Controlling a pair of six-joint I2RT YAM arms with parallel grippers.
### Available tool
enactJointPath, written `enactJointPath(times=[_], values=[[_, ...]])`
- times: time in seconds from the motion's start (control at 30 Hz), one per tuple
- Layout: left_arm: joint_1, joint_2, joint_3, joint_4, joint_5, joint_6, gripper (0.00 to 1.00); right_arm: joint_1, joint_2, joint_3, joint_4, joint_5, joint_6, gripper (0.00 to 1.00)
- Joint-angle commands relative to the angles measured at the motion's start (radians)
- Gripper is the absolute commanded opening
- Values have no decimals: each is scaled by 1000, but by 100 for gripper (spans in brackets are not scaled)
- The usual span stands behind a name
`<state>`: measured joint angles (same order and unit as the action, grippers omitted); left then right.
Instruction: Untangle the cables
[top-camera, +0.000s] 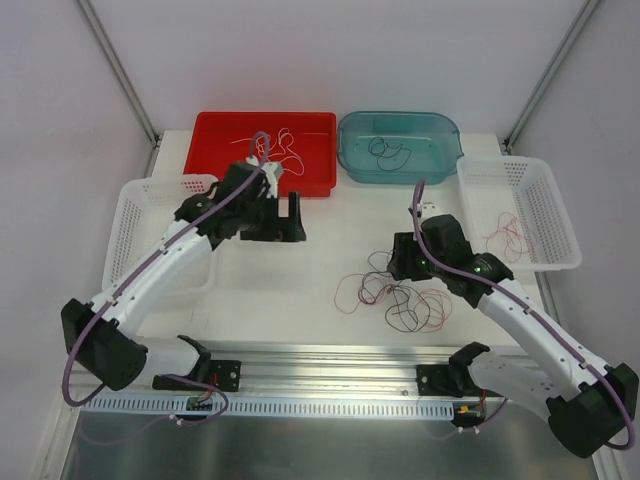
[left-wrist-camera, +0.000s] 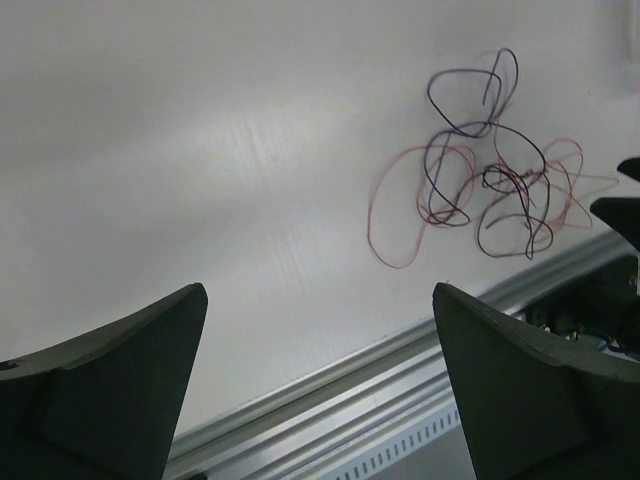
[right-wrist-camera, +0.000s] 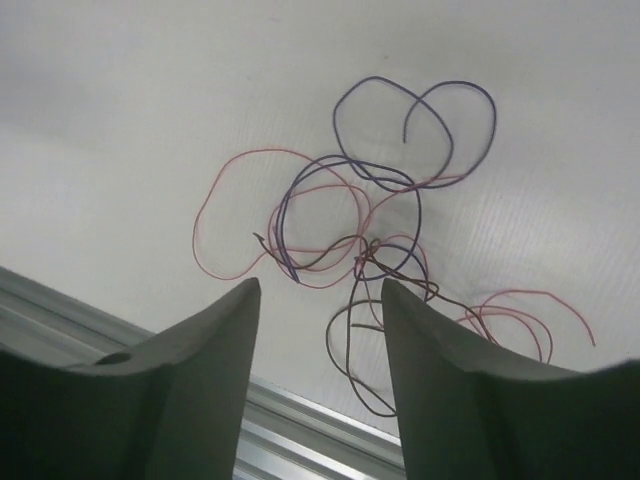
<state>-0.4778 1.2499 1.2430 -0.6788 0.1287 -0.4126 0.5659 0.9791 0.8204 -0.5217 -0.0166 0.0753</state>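
Note:
A tangle of thin cables (top-camera: 395, 295), pink, purple and black, lies on the white table in front of the right arm. It also shows in the left wrist view (left-wrist-camera: 480, 190) and in the right wrist view (right-wrist-camera: 360, 240). My right gripper (top-camera: 403, 262) is open and empty, well above the tangle's far edge; its fingers (right-wrist-camera: 215, 340) frame the black and pink loops. My left gripper (top-camera: 285, 222) is open and empty, raised well left of the tangle, near the red bin.
A red bin (top-camera: 215, 150) holds white and pink wires. A teal bin (top-camera: 440, 135) holds black wires. A white basket (top-camera: 545, 190) at right holds pink wires. Another white basket (top-camera: 130, 215) stands at left. A metal rail (top-camera: 330, 355) runs along the near edge.

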Motion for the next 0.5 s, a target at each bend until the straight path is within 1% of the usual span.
enactJointPath(times=[0.0,0.03,0.07,0.13,0.17,0.23,0.33,0.37,0.47], values=[[-129,100,39,54,58,-64,97,0,-49,-20,-58,165,56,59],[-154,129,71,61,55,-74,97,-7,-59,-29,-75,200,70,66],[-182,188,91,65,49,-75,97,-14,-62,-55,-81,213,104,68],[-244,255,134,74,28,-78,96,-40,-71,-81,-99,228,136,72],[-261,322,177,79,26,-77,95,-50,-86,-108,-100,233,164,73],[-304,394,226,84,22,-69,93,-78,-111,-139,-109,239,193,78],[-337,535,349,84,19,-84,91,-110,-169,-185,-121,259,242,84],[-353,595,369,84,12,-98,90,-113,-186,-196,-118,262,251,84],[-373,690,418,85,-35,-173,87,-118,-243,-234,-87,247,264,84]])
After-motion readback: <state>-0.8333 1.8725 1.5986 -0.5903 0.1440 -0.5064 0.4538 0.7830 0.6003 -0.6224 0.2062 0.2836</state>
